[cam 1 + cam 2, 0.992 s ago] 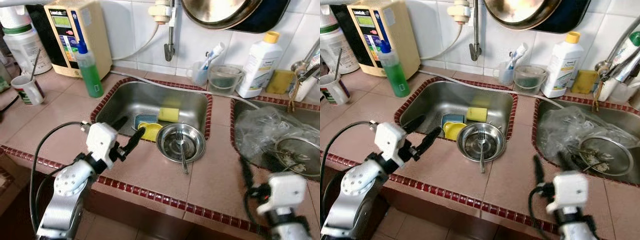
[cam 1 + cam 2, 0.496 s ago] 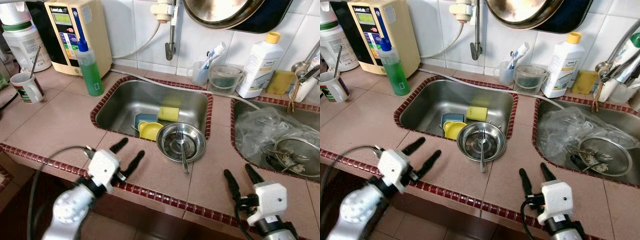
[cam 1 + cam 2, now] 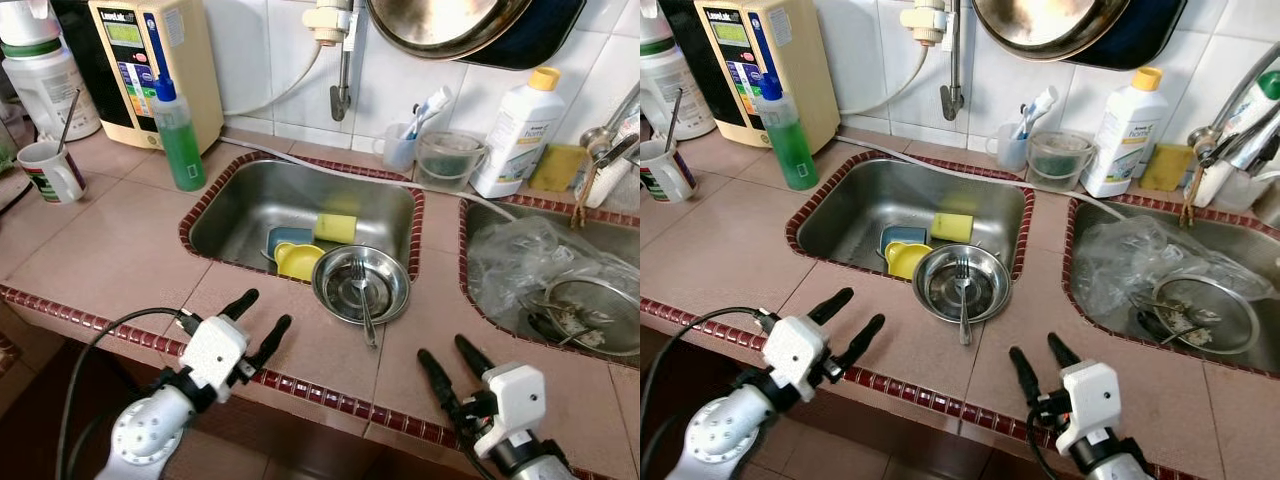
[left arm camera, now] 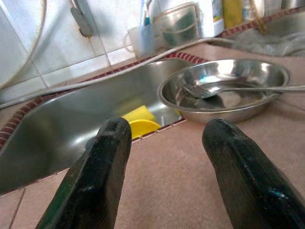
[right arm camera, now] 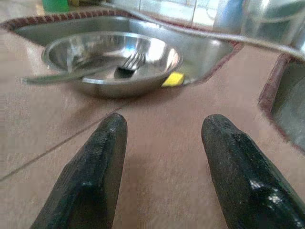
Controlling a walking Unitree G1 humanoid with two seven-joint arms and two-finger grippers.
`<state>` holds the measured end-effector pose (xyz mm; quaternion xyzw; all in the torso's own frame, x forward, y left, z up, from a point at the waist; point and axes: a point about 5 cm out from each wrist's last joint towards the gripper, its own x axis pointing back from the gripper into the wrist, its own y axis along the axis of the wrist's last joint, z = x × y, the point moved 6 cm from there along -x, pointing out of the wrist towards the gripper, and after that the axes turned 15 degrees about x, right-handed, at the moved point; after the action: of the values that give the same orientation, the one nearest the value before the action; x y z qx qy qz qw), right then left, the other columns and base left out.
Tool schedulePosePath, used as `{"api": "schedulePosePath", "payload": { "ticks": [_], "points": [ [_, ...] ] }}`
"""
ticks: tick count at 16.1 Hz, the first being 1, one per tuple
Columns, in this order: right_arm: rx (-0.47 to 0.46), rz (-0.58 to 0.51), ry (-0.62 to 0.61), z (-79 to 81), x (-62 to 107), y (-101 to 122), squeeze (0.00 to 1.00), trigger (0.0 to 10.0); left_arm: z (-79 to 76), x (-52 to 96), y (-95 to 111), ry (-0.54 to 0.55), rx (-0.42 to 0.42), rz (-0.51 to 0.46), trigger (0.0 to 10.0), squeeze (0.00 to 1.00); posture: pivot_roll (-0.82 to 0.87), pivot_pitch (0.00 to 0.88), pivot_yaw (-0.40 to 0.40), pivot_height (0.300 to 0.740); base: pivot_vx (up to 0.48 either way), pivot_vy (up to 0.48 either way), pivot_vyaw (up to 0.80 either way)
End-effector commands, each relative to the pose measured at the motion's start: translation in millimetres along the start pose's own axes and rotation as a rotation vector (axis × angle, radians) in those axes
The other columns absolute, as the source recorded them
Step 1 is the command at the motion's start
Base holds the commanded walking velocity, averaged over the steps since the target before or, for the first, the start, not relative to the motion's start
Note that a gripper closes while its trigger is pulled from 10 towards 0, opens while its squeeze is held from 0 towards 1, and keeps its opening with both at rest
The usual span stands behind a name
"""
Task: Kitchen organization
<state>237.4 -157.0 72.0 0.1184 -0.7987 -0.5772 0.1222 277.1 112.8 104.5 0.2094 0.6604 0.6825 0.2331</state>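
A steel bowl (image 3: 361,283) with a fork (image 3: 364,300) lying in it rests on the tiled counter at the front rim of the left sink (image 3: 250,205). Inside that sink lie a yellow cup (image 3: 298,260), a blue item (image 3: 288,238) and a yellow sponge (image 3: 336,227). My left gripper (image 3: 262,315) hovers open over the counter's front edge, left of the bowl. My right gripper (image 3: 452,358) is open too, low over the counter to the bowl's right. Both wrist views look across the tiles at the bowl (image 4: 224,90) (image 5: 112,59).
A green soap bottle (image 3: 178,130), a water filter unit (image 3: 155,60) and a mug (image 3: 52,172) stand at the back left. A white bottle (image 3: 518,135), a clear tub (image 3: 449,155) and a toothbrush cup (image 3: 403,145) line the wall. The right sink (image 3: 500,225) holds a plastic bag (image 3: 530,255) and strainer (image 3: 593,312).
Both arms have dropped and pulled back toward the counter's front edge. The left gripper has left the sink rim, and the right gripper has shifted left toward the bowl. Fingers stay spread.
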Motion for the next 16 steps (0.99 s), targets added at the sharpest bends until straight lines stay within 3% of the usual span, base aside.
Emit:
{"api": "schedulePosePath", "payload": {
  "ticks": [1,7,10,11,16],
  "points": [
    [-0.019,0.010,0.026,2.5,-2.8,-3,0.00,10.0,0.7,0.3,7,-0.054,-0.009,0.001,10.0,0.00,-0.04,0.044,-0.016,0.740,0.000,0.000,0.00],
    [-0.048,-0.008,0.105,10.7,-25.4,-5,0.00,10.0,-4.9,-7.3,29,-0.183,-0.068,-0.020,10.0,0.00,0.00,0.056,-0.004,0.740,0.000,0.000,0.00],
    [-0.090,0.006,0.130,11.0,-27.4,-6,0.00,10.0,1.7,-14.4,43,-0.169,-0.091,-0.060,10.0,0.00,0.01,0.053,-0.019,0.740,0.000,0.000,0.00],
    [-0.112,0.012,0.150,13.3,-24.2,-8,1.00,10.0,2.4,-15.6,46,-0.164,-0.093,-0.070,10.0,0.00,0.01,0.056,-0.022,0.740,0.000,0.000,0.00],
    [-0.163,0.011,0.231,29.0,-19.2,-1,1.00,10.0,-0.7,-22.1,56,-0.175,-0.101,-0.097,10.0,0.00,0.01,0.078,-0.027,0.740,0.000,0.000,0.00]
  ]
}}
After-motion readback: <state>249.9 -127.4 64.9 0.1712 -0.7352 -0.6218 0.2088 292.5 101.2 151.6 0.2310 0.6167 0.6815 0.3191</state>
